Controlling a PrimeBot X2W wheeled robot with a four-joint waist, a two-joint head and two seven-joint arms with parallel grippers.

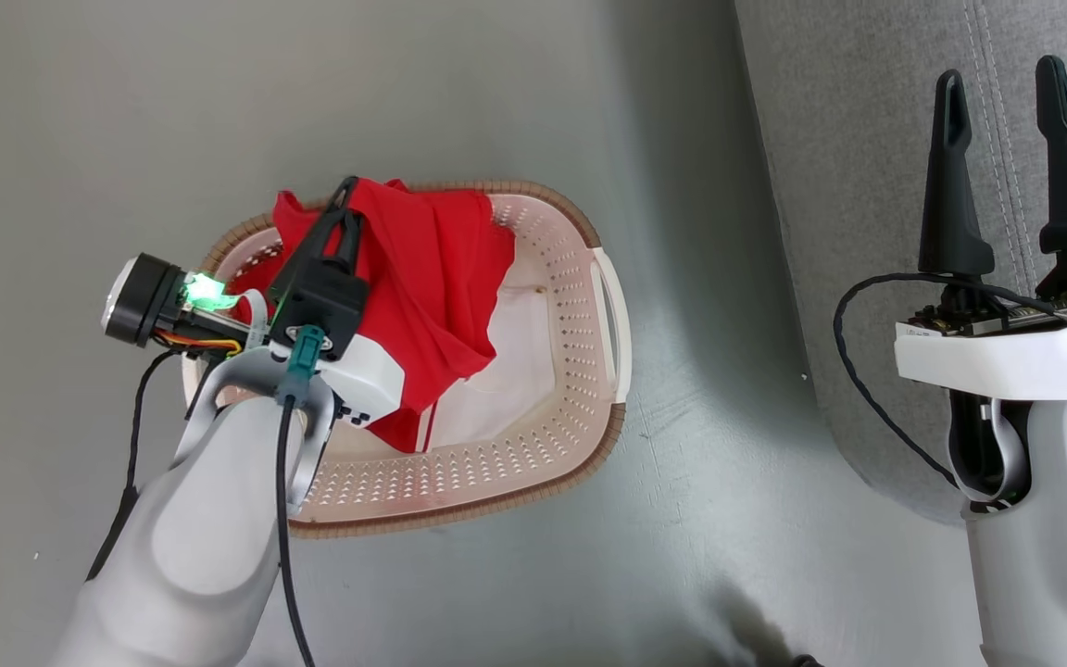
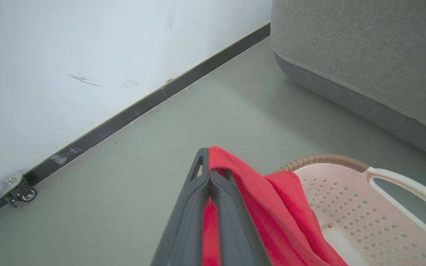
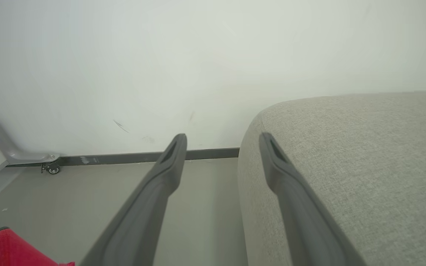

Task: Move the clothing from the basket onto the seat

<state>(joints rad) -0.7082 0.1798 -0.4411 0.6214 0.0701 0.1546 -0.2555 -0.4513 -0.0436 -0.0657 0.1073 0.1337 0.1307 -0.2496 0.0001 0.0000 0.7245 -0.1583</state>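
A bright red garment (image 1: 432,278) hangs over the cream perforated basket (image 1: 533,445), lifted at its far-left end and draping down inside. My left gripper (image 1: 348,190) is shut on the red cloth, which bunches over its fingers (image 2: 198,184) in the left wrist view, where the garment (image 2: 272,210) trails toward the basket's (image 2: 346,207) inside. White trim shows near the garment's low edge. The grey seat (image 1: 867,185) lies to the right. My right gripper (image 1: 1006,83) hovers open over the seat (image 3: 364,166), nothing between its fingers (image 3: 172,159).
Grey floor (image 1: 700,519) separates the basket from the seat. A white wall with a dark baseboard (image 2: 124,114) runs beyond the basket. A metal frame on a small caster (image 3: 52,169) stands by the wall at left.
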